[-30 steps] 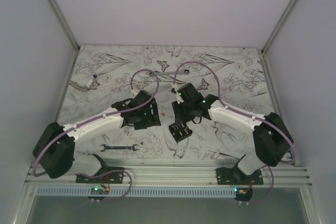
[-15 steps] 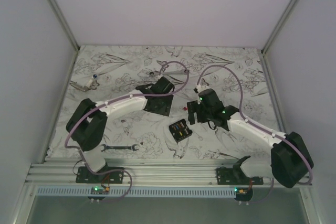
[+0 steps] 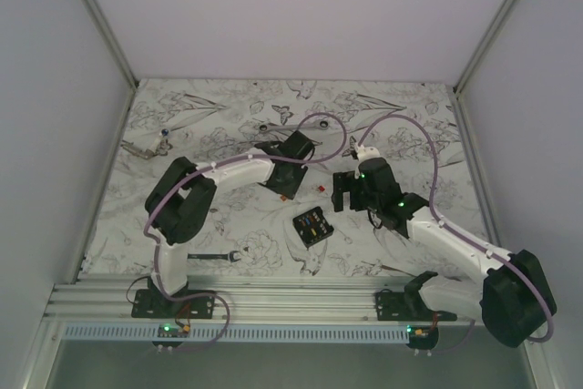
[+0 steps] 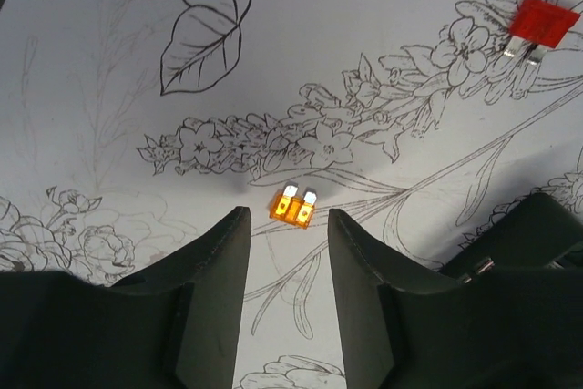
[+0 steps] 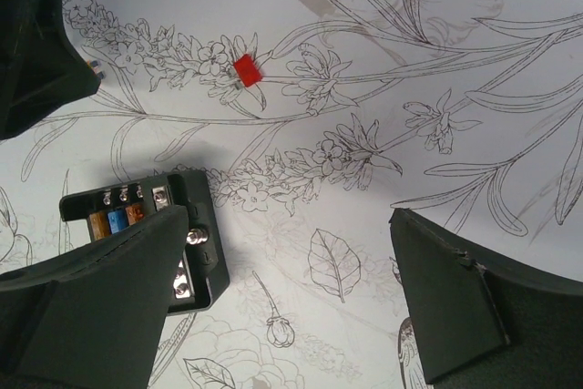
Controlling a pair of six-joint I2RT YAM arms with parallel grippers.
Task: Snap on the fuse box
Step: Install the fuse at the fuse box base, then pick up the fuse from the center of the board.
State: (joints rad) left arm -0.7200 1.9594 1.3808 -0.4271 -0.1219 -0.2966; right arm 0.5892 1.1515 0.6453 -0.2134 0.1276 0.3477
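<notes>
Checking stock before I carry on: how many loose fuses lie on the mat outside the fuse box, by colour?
orange loose fuse: 1
red loose fuse: 1
Total: 2, both lying on the mat apart from the fuse box.

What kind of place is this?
Likely a robot test booth: plain white walls around a flower-print table, a left arm and a right arm bolted at its edge, a fuse box on it.
</notes>
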